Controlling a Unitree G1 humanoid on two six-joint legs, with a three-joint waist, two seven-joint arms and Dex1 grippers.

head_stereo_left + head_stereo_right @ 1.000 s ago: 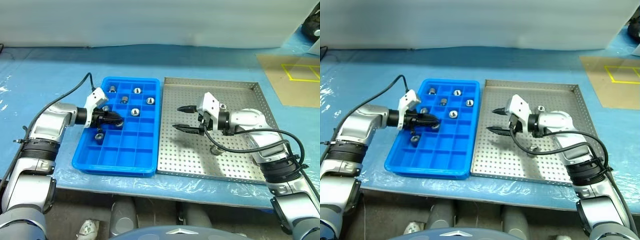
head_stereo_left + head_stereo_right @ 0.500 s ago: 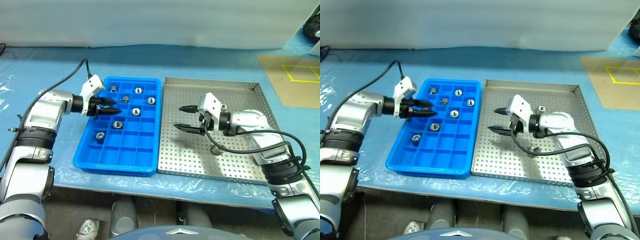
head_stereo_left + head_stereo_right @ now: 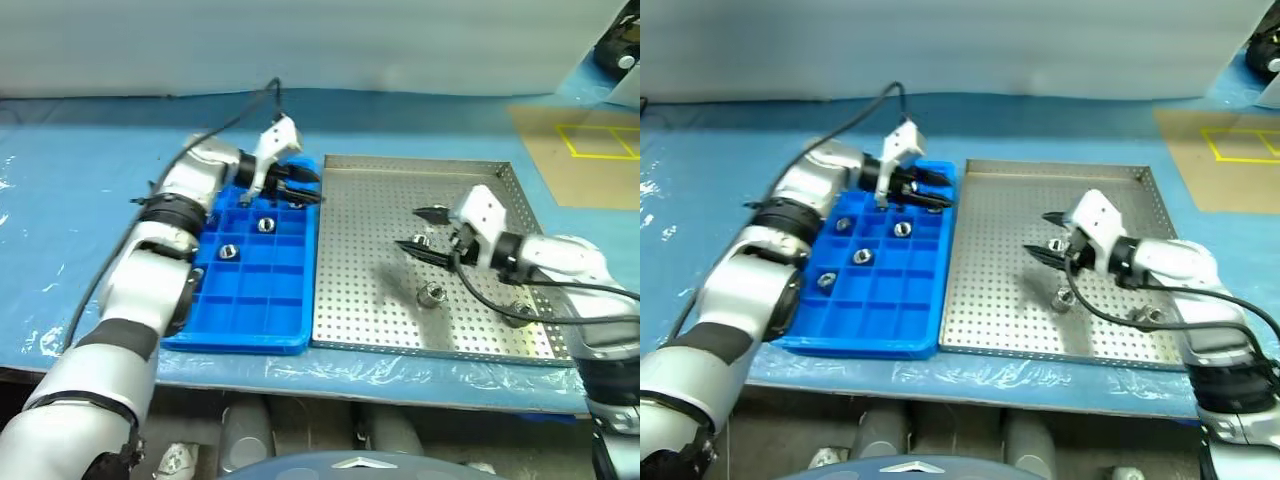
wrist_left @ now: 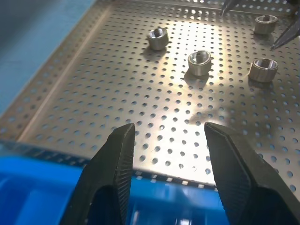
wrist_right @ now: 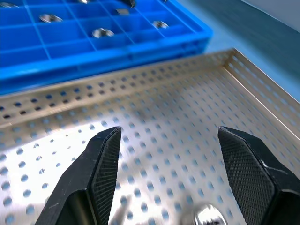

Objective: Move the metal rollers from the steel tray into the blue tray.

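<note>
Right wrist view: blurred roller (image 5: 209, 218) below

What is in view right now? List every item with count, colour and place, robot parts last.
blue tray: one, bright blue, gridded, left on the table
steel tray: one, shiny grey, perforated, right beside the blue tray
metal rollers in blue tray: at least four showing, silver, one per cell; the arm may hide more
metal rollers in steel tray: four, silver, loose in its right half
table cover: one, blue sheet, under both trays
cardboard sheet: one, brown with yellow tape, far right
left gripper: black jaws apart, nothing between, over the blue tray's far right corner
right gripper: black jaws apart, nothing between, over the steel tray
</note>
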